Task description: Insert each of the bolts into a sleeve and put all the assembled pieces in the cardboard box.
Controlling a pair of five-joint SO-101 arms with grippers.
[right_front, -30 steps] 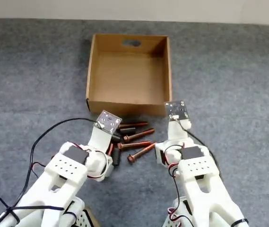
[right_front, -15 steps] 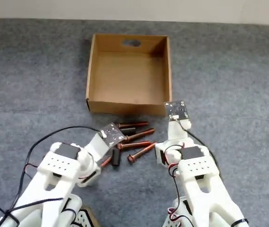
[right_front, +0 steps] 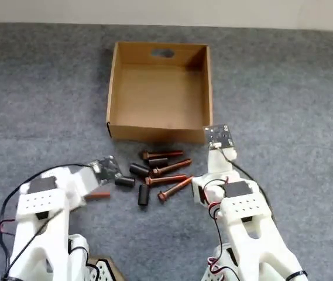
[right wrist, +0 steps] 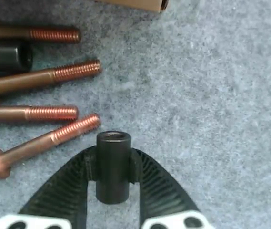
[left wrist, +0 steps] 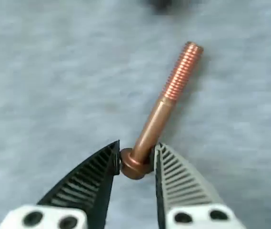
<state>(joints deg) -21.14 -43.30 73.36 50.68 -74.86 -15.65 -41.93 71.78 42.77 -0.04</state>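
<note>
Left gripper point(left wrist: 136, 157) is pinching a copper bolt point(left wrist: 173, 90) by its head; right gripper point(right wrist: 112, 153) is clamping a black sleeve point(right wrist: 112, 179). The threaded tip needs lining up squarely with the bore.

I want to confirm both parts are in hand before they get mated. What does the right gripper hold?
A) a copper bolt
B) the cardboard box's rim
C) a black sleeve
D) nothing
C: in the right wrist view the right gripper is shut on a black sleeve, which is clamped between its two fingers.
</note>
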